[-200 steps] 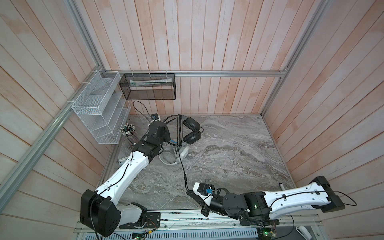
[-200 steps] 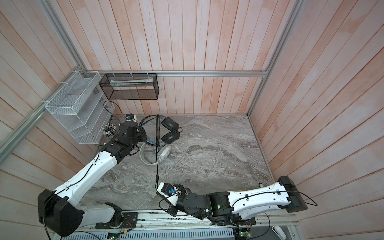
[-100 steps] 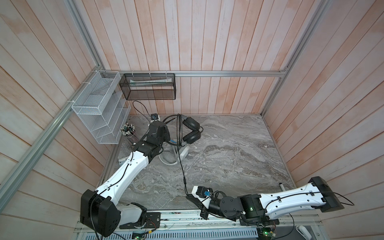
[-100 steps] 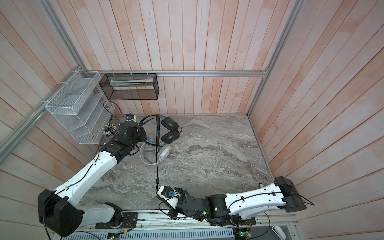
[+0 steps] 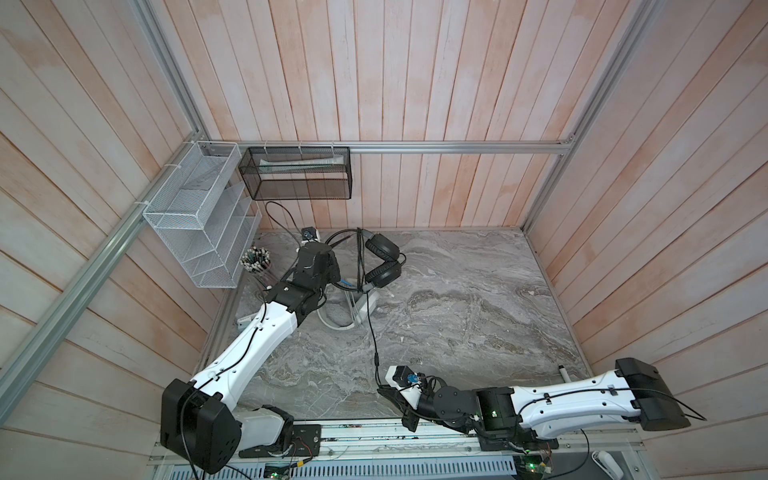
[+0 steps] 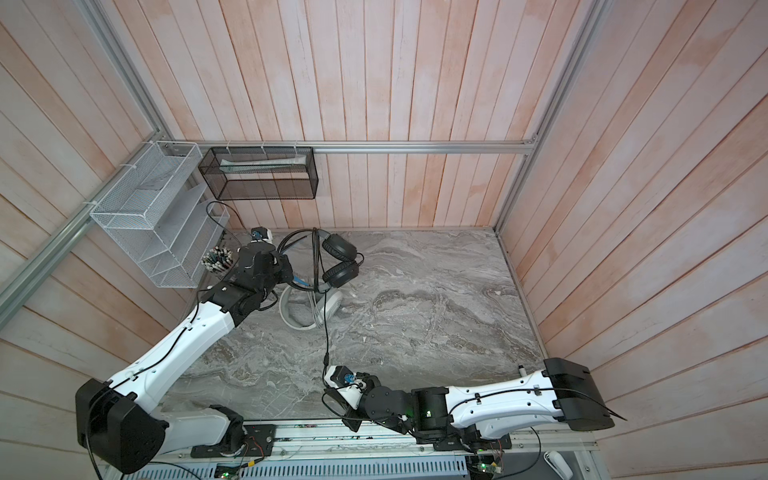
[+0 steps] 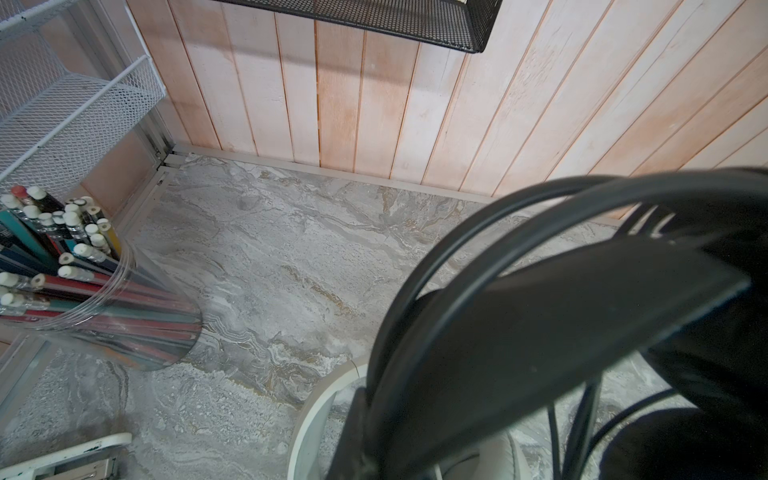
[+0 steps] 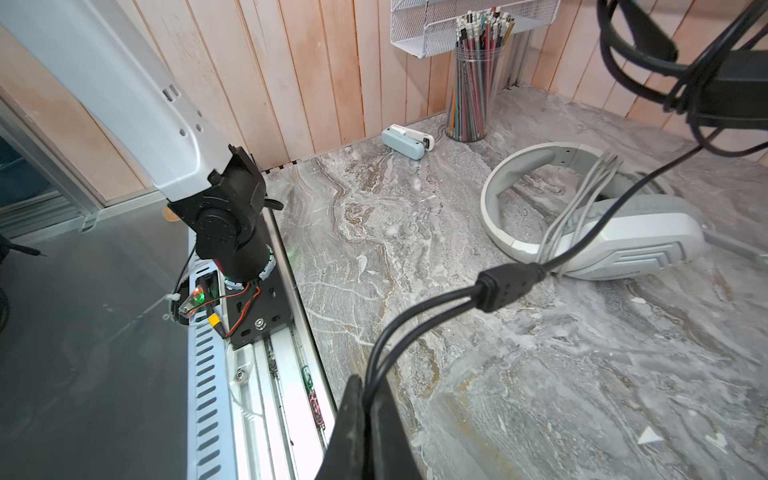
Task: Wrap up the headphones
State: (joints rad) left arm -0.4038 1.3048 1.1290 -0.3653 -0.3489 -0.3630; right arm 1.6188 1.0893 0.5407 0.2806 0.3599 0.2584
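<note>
The black headphones [image 5: 383,261] [image 6: 340,259] hang above the back left of the table, and my left gripper [image 5: 337,277] [image 6: 291,272] is shut on their headband [image 7: 540,324]. Several turns of black cable loop over that band. From there the black cable [image 5: 371,328] [image 8: 415,324] runs forward to my right gripper [image 5: 384,390] [image 6: 329,392] [image 8: 365,399], which is shut on it just past the splitter [image 8: 507,286], near the table's front edge. The white headphones [image 5: 360,308] [image 6: 328,306] [image 8: 623,245] lie on the table under the black pair, with their white cable [image 8: 582,195] wound round them.
A clear cup of pencils [image 5: 257,259] [image 7: 83,282] and a pale stapler [image 8: 407,141] stand by the left wall. A white mesh rack [image 5: 199,220] and a black mesh basket [image 5: 299,174] hang on the walls. A marker [image 5: 562,372] lies at the front right.
My right arm has come down lower with the black cable still in its jaws. The left arm and the black headphones have stayed in place.
</note>
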